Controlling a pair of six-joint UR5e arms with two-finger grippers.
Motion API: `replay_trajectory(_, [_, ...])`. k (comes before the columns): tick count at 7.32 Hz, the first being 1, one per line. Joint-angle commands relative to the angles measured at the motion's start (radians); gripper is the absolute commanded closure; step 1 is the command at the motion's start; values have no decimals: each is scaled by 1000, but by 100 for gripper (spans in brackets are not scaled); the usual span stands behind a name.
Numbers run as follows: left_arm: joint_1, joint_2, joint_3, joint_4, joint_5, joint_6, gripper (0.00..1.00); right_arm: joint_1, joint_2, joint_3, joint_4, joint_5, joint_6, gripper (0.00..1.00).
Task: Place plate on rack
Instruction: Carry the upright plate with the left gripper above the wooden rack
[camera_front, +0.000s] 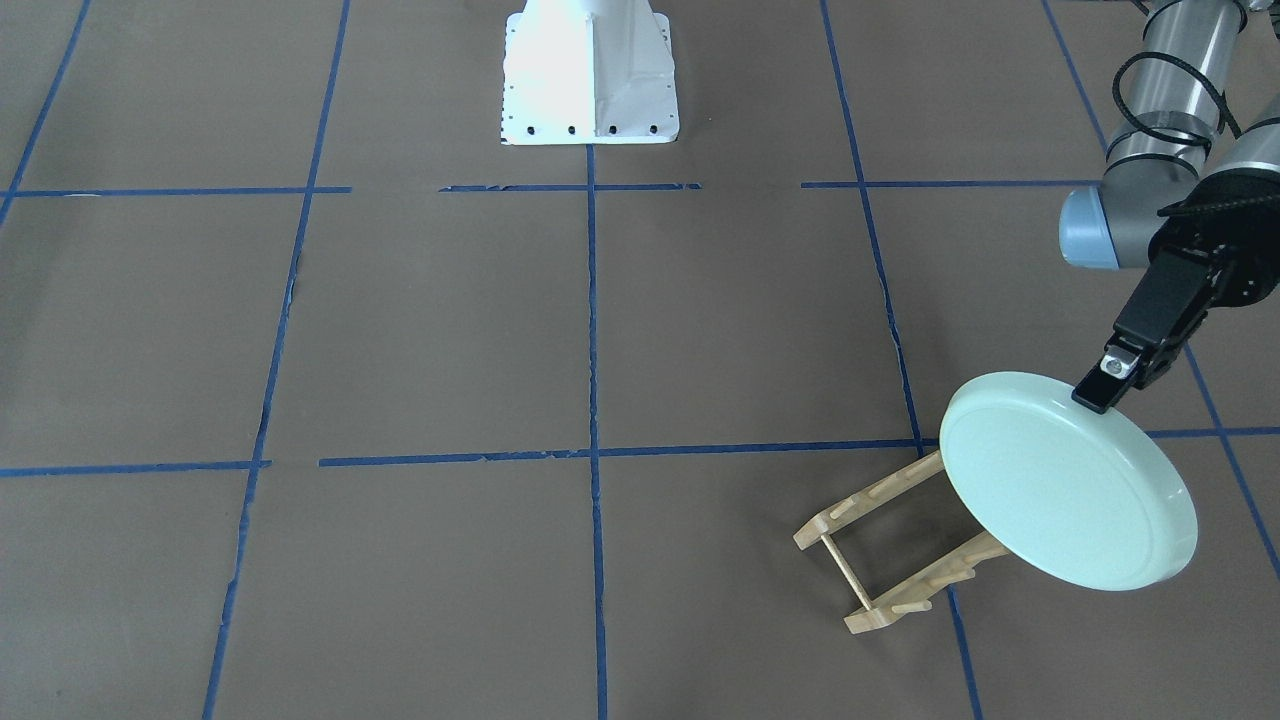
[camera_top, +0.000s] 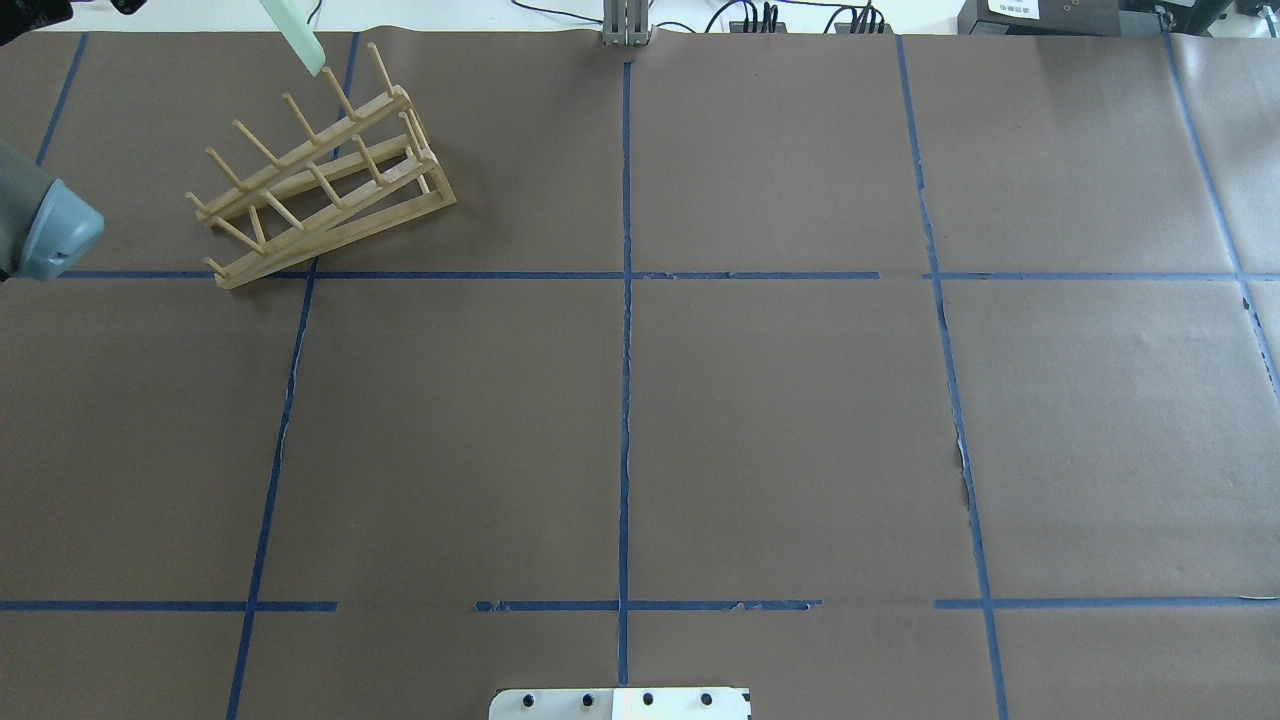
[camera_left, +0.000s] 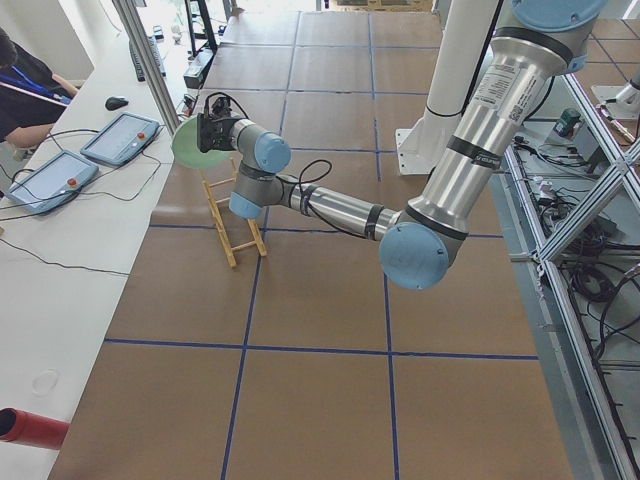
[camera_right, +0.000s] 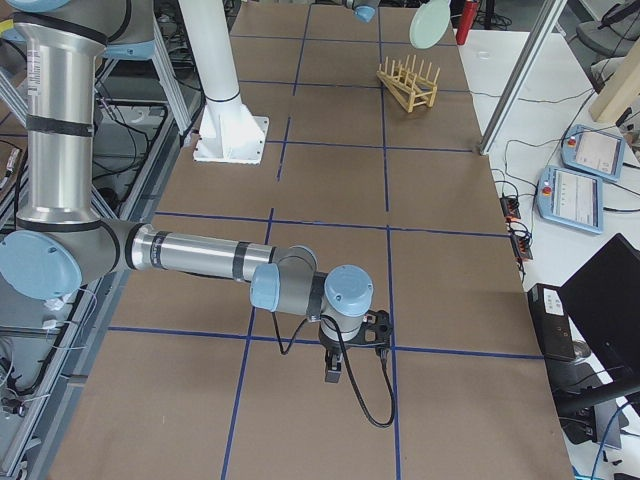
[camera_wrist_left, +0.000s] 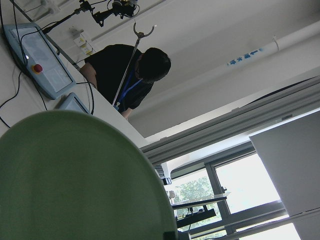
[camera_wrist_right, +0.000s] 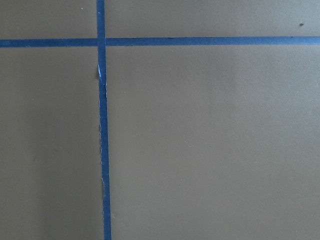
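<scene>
The pale mint-green plate (camera_front: 1065, 480) hangs tilted in the air, its plain underside toward the front camera, above the far end of the wooden rack (camera_front: 880, 560). My left gripper (camera_front: 1105, 385) is shut on the plate's upper rim. In the overhead view only a sliver of the plate (camera_top: 295, 35) shows above the rack (camera_top: 320, 180), which stands at the far left of the table. The plate fills the lower left of the left wrist view (camera_wrist_left: 75, 180). My right gripper (camera_right: 335, 370) hovers low over bare paper far from the rack; I cannot tell whether it is open or shut.
The white robot pedestal (camera_front: 590, 75) stands at the table's middle near edge. Blue tape lines cross the brown paper. An operator (camera_wrist_left: 132, 70) and teach pendants (camera_left: 120, 138) are on the side bench just beyond the rack. A red cylinder (camera_left: 30, 428) lies on that bench.
</scene>
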Motion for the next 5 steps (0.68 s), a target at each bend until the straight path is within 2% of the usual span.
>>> replay_trajectory(1, [2, -35, 45, -3, -1, 4, 100, 0, 0, 0, 0, 0, 0, 0])
replay_trajectory(5, [26, -69, 96, -2, -1, 40, 100, 0, 0, 0, 0, 0, 0, 0])
